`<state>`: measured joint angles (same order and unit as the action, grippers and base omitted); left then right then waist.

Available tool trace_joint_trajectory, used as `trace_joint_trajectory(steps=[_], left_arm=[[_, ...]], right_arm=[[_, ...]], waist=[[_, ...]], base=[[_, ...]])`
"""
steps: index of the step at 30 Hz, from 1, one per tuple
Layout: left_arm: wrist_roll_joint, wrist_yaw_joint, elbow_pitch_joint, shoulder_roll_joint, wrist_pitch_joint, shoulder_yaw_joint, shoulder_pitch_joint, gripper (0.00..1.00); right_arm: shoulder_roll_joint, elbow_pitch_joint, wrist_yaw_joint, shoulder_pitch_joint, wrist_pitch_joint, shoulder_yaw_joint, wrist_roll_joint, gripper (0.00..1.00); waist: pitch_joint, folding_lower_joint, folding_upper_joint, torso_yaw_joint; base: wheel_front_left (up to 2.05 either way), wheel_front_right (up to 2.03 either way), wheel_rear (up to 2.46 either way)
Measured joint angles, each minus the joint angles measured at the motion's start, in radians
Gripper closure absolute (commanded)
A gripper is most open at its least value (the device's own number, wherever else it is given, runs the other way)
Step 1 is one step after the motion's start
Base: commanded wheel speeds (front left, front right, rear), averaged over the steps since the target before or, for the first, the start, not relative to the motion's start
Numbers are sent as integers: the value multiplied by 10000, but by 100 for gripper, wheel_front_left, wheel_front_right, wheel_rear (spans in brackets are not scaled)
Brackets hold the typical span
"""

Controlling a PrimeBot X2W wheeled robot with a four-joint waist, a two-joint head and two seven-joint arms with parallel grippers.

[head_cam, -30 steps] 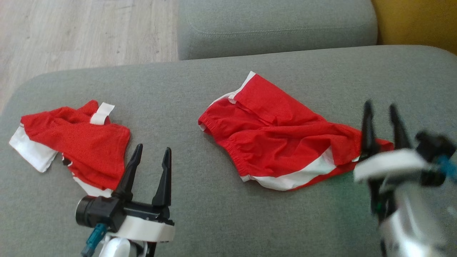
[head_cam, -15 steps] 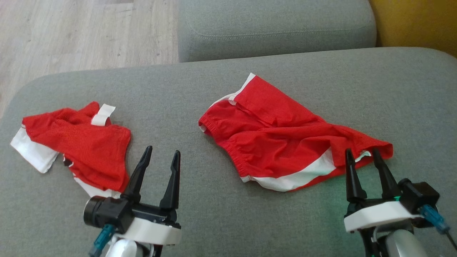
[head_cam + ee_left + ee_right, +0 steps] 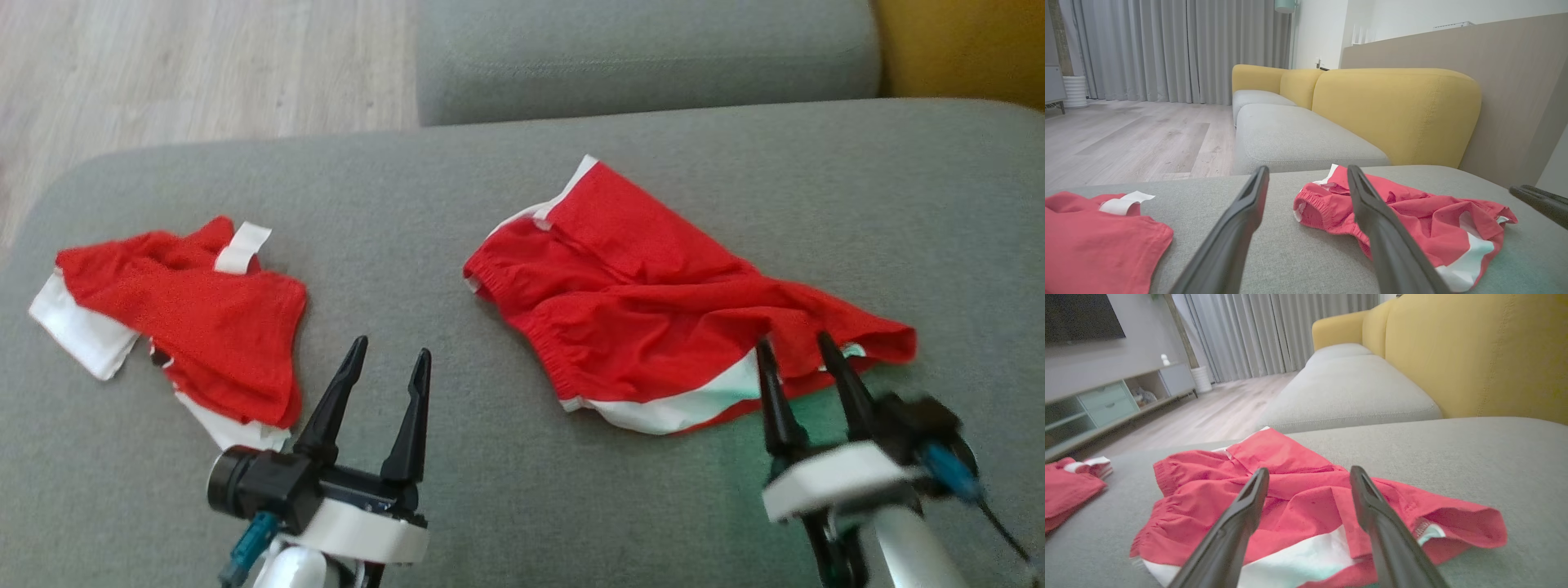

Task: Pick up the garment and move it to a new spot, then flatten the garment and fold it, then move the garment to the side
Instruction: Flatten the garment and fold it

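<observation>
The garment [image 3: 653, 318], red shorts with white side stripes, lies crumpled at the middle right of the grey seat cushion [image 3: 457, 212]. It also shows in both wrist views [image 3: 1412, 220] [image 3: 1290, 490]. My right gripper [image 3: 793, 340] is open, its fingertips at the garment's near right edge over the white stripe; the right wrist view looks along the spread fingers [image 3: 1309, 468] onto the red cloth. My left gripper [image 3: 392, 347] stands open and holds nothing over bare cushion, left of the garment [image 3: 1307, 167].
A second red-and-white garment [image 3: 204, 327] lies bunched at the cushion's left, close to my left gripper. Beyond are another grey cushion [image 3: 645, 49], a yellow backrest [image 3: 1396, 110] and wooden floor [image 3: 196, 65] past the far left edge.
My right gripper drew back from over the garment's right end to its near edge and slid a little left. My left gripper edged right. The camera shifted slightly.
</observation>
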<state>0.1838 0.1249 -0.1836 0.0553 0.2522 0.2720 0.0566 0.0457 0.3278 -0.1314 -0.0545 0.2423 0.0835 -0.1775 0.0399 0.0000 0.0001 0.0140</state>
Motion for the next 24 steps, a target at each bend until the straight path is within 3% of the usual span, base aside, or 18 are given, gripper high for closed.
trace_joint_trajectory(steps=[10,22,23,24], left_arm=[[2,75,-217,0,0,355,657,0],[17,75,-286,-10,2,479,913,0],[17,75,-286,-10,0,479,918,0],[17,75,-286,-12,0,479,921,0]], right_arm=[[35,2579,0,-3419,-1912,157,1486,0],[69,5375,0,-5040,-2243,-98,3202,0],[67,5530,0,-5141,-2234,-213,3258,7],[71,5655,0,-5236,-2205,-309,3312,67]], waist=[[779,2,0,925],[1456,2,0,1842],[1483,1,0,1860],[1500,2,0,1870]], base=[[0,0,0],[0,0,0],[0,0,0],[0,0,0]])
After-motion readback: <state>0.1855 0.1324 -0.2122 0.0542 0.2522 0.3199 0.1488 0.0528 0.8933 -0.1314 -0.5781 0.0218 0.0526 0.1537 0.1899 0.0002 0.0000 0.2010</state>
